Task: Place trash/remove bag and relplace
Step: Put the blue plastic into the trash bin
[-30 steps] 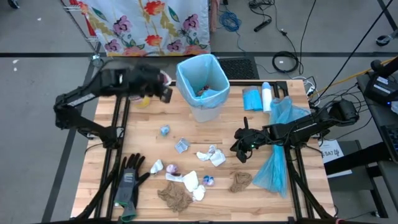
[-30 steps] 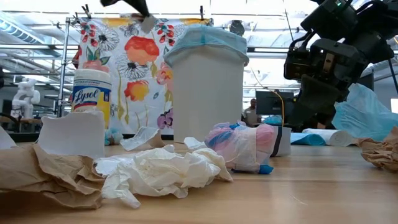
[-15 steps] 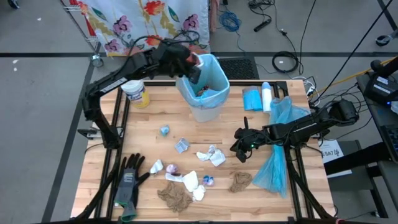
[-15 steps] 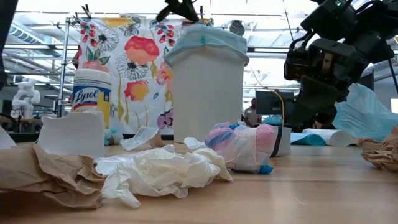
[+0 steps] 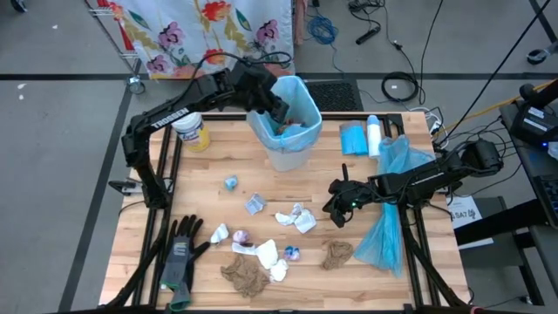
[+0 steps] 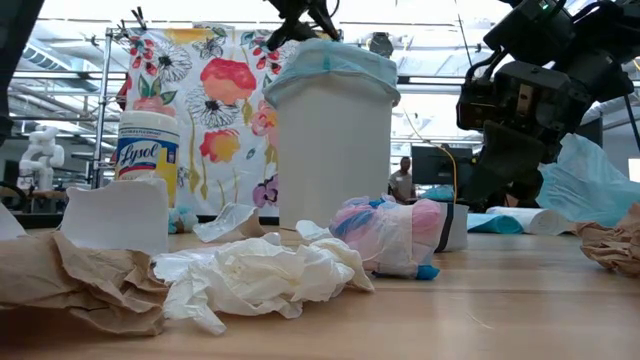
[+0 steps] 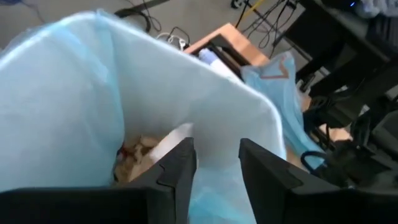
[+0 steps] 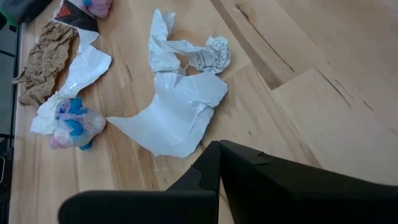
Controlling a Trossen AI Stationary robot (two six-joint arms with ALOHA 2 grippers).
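Note:
The white bin (image 5: 285,131), lined with a light blue bag (image 7: 74,93), stands at the table's far middle. My left gripper (image 7: 216,163) hangs open over the bin's mouth (image 5: 277,106) with nothing between its fingers. Inside the bag lie brown and white scraps (image 7: 149,148). More trash lies on the table's near half: white wads (image 5: 296,216), brown paper towels (image 5: 245,277), and small bluish wrappers (image 5: 231,182). My right gripper (image 5: 336,209) is shut and hovers low to the right of the white wads (image 8: 180,109), touching nothing.
A wipes canister (image 5: 190,131) stands left of the bin. A blue bag roll (image 5: 353,139) lies right of the bin, and a loose blue bag (image 5: 392,201) lies at the right, under my right arm. Black-and-grey gloves (image 5: 180,253) lie near the front left. Bare wood shows between the bin and the scraps.
My left gripper has swung from the table's far left toward the bin, carrying a small pale scrap, and has stopped over the bin's mouth. There it has opened and let go of the scrap. My right arm has kept still.

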